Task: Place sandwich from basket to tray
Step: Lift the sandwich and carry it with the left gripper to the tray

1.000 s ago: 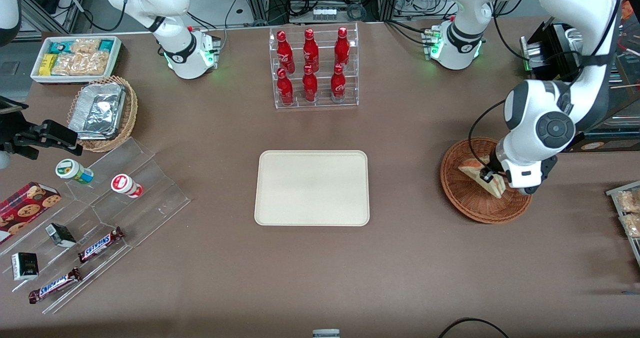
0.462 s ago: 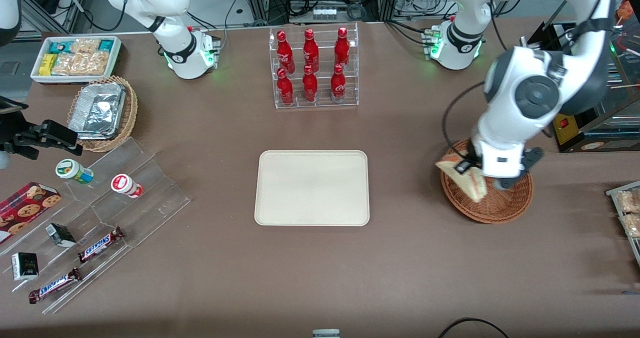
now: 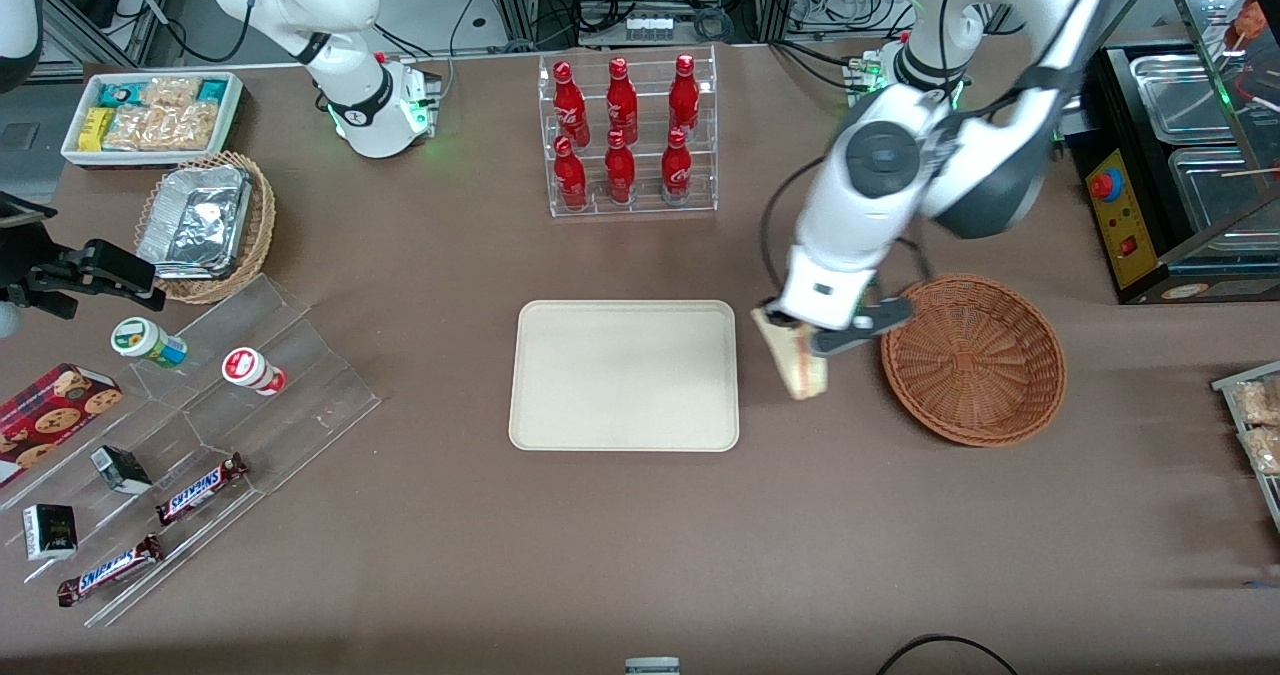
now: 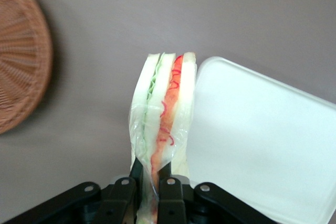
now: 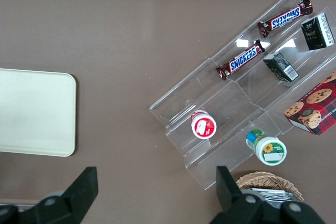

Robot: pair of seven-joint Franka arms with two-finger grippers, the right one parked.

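- Table [image 3: 640, 535]: we note a brown surface that carries everything listed below.
- Tray [image 3: 624, 375]: cream, rectangular, flat on the table at mid-field, nothing on it. In the left wrist view its pale corner [image 4: 252, 145] shows just beside the hanging sandwich.
- Basket [image 3: 972, 358]: reddish-brown wicker, round, at 3 o'clock from the tray toward the working arm's end of the table. We see nothing in it. Its woven rim [image 4: 21, 66] also shows in the wrist view.
- Bottle rack [image 3: 628, 135]: clear acrylic, six red bottles in two rows, at 12 o'clock from the tray and farther from the front camera.
- Gripper [image 3: 800, 330]: it hangs over the bare strip of table between tray and basket, at 9 o'clock from the basket. In the wrist view [image 4: 148, 195] we see the black jaws pinching the sandwich by its wrapped end.
- Sandwich [image 3: 796, 360]: held off the table, clear of both basket and tray, just beside the tray's short edge at its 3 o'clock. It hangs edge-on from the jaws; the wrist view [image 4: 163, 108] shows white bread slices with a green layer and a red layer between them, in clear film.
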